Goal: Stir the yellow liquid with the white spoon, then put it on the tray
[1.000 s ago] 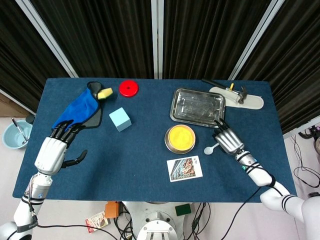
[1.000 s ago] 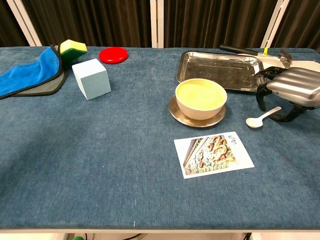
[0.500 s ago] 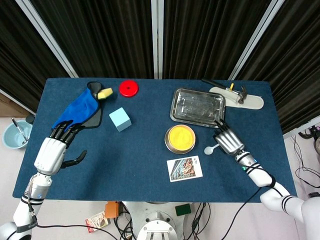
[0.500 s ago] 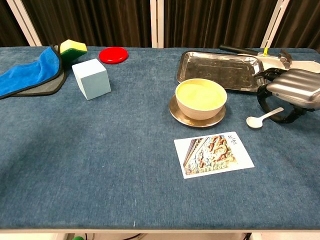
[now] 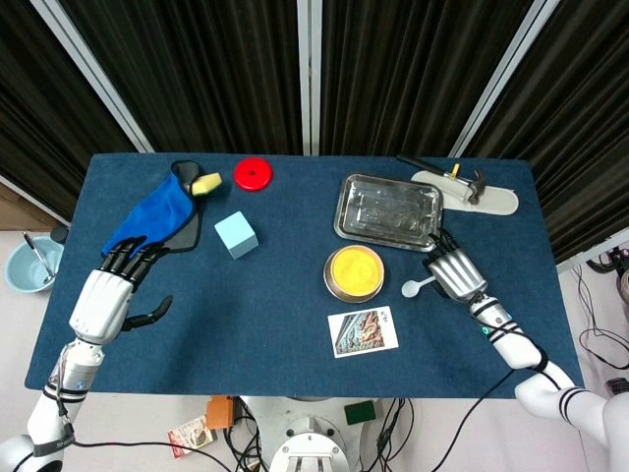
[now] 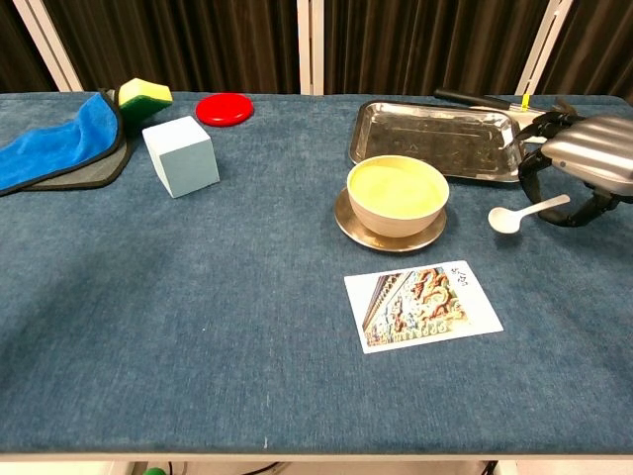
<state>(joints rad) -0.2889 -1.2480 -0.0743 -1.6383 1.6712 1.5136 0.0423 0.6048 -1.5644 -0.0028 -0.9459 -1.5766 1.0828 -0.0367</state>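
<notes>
The white spoon (image 5: pixel 413 288) (image 6: pixel 512 219) is pinched by its handle in my right hand (image 5: pixel 455 273) (image 6: pixel 591 163), with its bowl just off the cloth and pointing left. It hangs to the right of the bowl of yellow liquid (image 5: pixel 354 272) (image 6: pixel 397 193), which sits on a metal saucer. The empty metal tray (image 5: pixel 341 222) (image 6: pixel 435 129) lies behind the bowl, close to the hand. My left hand (image 5: pixel 98 305) is held above the left side of the table with its fingers spread, holding nothing, and is outside the chest view.
A picture card (image 5: pixel 363 331) (image 6: pixel 422 304) lies in front of the bowl. A light blue cube (image 5: pixel 236 234), red disc (image 5: pixel 253 173), blue cloth (image 5: pixel 152 216) and yellow sponge (image 5: pixel 206 184) occupy the left half. Tools on a white board (image 5: pixel 467 189) lie behind the tray.
My right hand has risen, lifting the spoon off the cloth by its handle. The left hand has not moved.
</notes>
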